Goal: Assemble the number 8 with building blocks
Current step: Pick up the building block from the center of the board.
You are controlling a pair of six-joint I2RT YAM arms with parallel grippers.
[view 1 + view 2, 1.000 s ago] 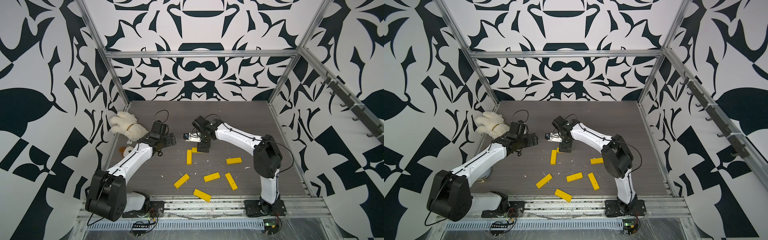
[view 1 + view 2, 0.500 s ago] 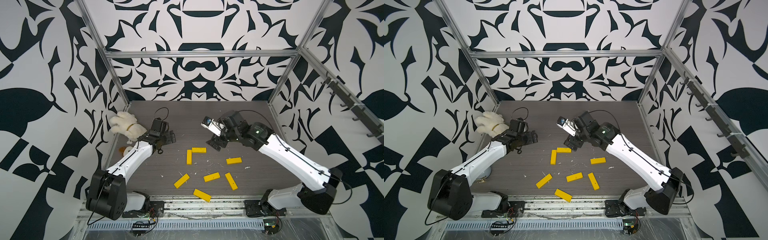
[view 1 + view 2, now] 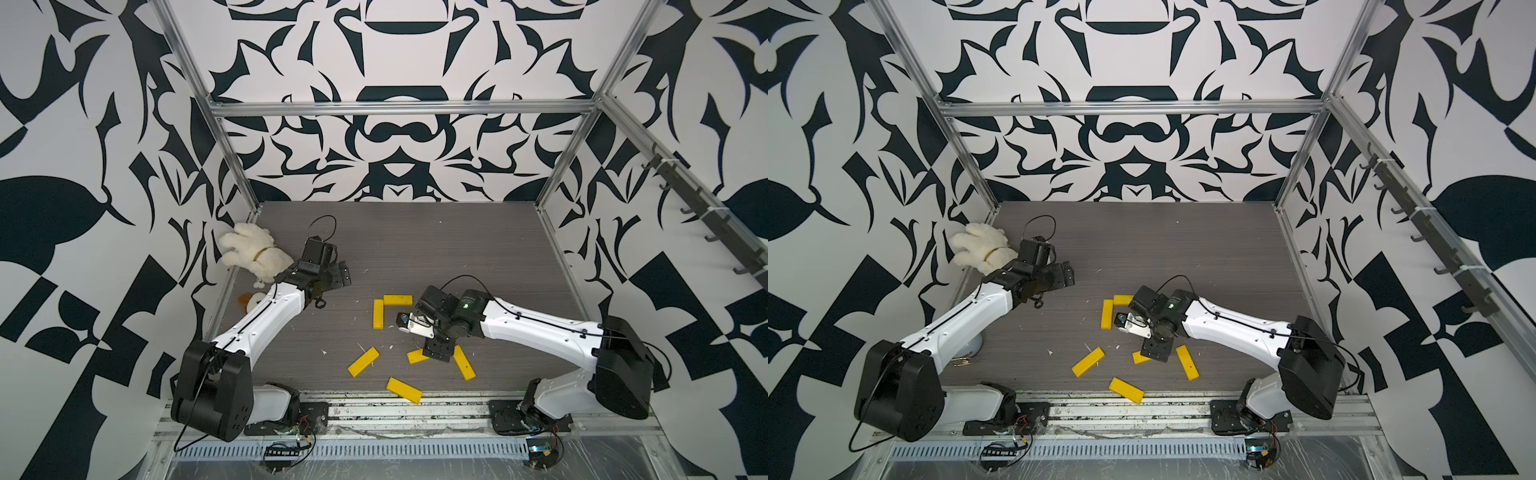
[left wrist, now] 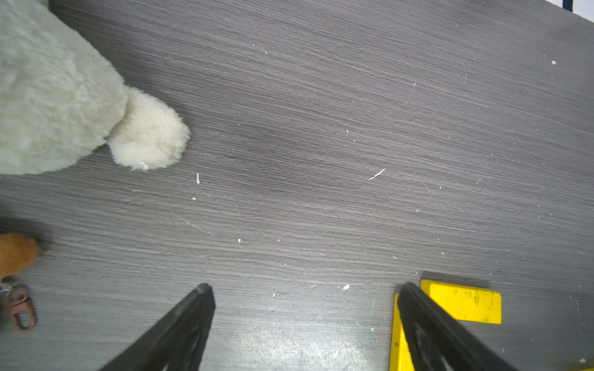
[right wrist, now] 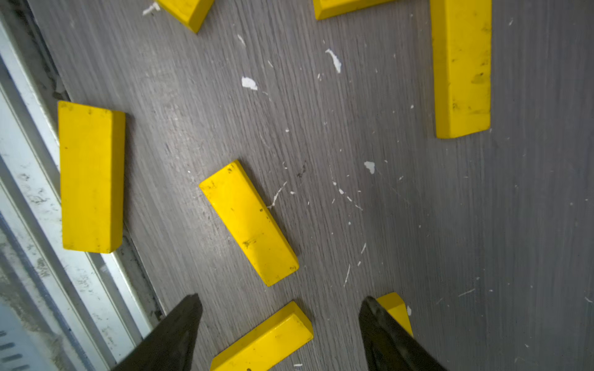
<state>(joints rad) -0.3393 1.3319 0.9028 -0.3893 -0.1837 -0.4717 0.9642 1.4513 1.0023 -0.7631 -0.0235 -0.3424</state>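
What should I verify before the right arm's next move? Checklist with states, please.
1. Right gripper jaws apart: ok, open.
2. Target block lies flat between the jaws: ok, no contact visible yet.
3. Neighbouring block clear of the gripper: cannot tell, the gripper hides part of it.
4. Placed side bar and top bar form a corner: ok.
5. Left gripper open and empty: ok.
6. Plush toy away from the build: ok.
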